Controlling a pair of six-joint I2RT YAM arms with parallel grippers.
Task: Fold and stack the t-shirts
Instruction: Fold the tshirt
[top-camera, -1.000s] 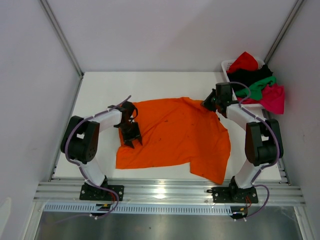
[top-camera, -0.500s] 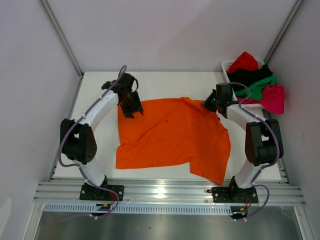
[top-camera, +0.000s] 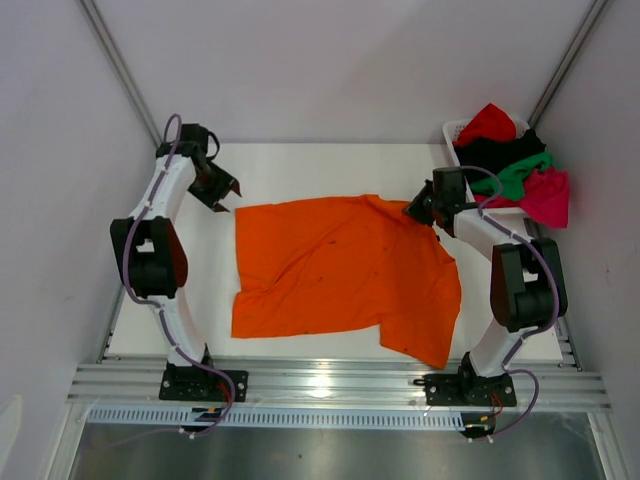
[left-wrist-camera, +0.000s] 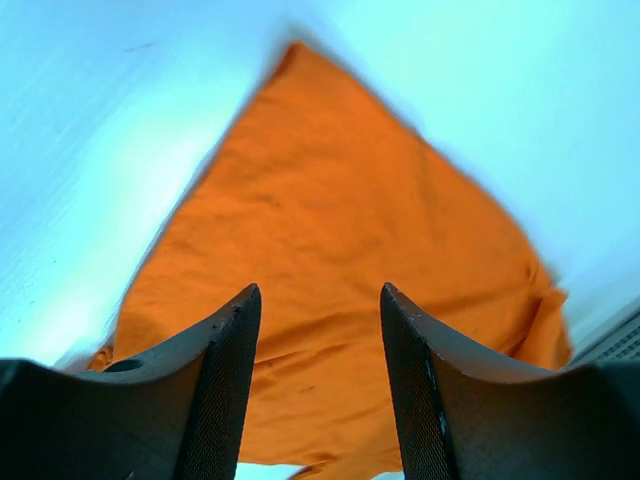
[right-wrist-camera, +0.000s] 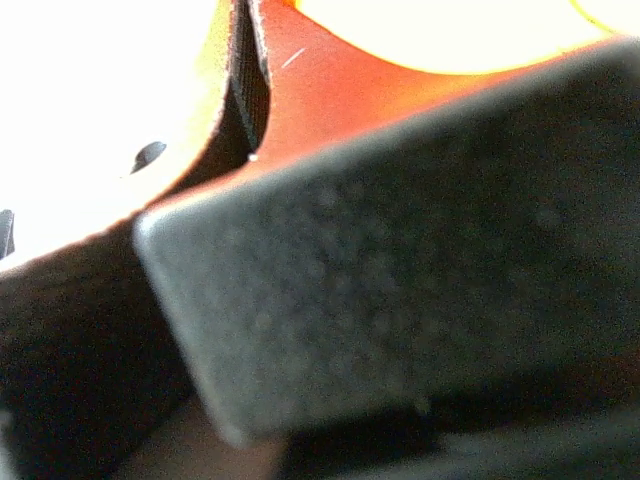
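Orange t-shirt (top-camera: 340, 270) lies spread open and mostly flat near the middle of the white table (top-camera: 300, 165); its near right part reaches closer to the table's near edge than its near left part does, and light wrinkles run across the cloth.

The left gripper (top-camera: 228, 197) hovers over bare table just beyond the far left corner of the orange t-shirt, apart from it; its jaws stand released with nothing between them. In the left wrist view its two dark fingers (left-wrist-camera: 225, 380) are parted, and the orange cloth shows through the gap, lying on the table with one corner pointing away.

The right gripper (top-camera: 412, 212) sits at the far right edge of the orange t-shirt, clenched on the cloth there. The right wrist view is very close and blurred; it shows a dark finger pad (right-wrist-camera: 400, 250) with orange cloth pressed beside it.

A white basket (top-camera: 452, 131) stands at the far right corner of the table, with four more shirts heaped in it, crumpled and unfolded. The red t-shirt (top-camera: 487, 122) is on top at the far side; the black t-shirt (top-camera: 488, 150) is below it; the green t-shirt (top-camera: 520, 172) is nearer; the pink t-shirt (top-camera: 548, 195) hangs over the near right side.
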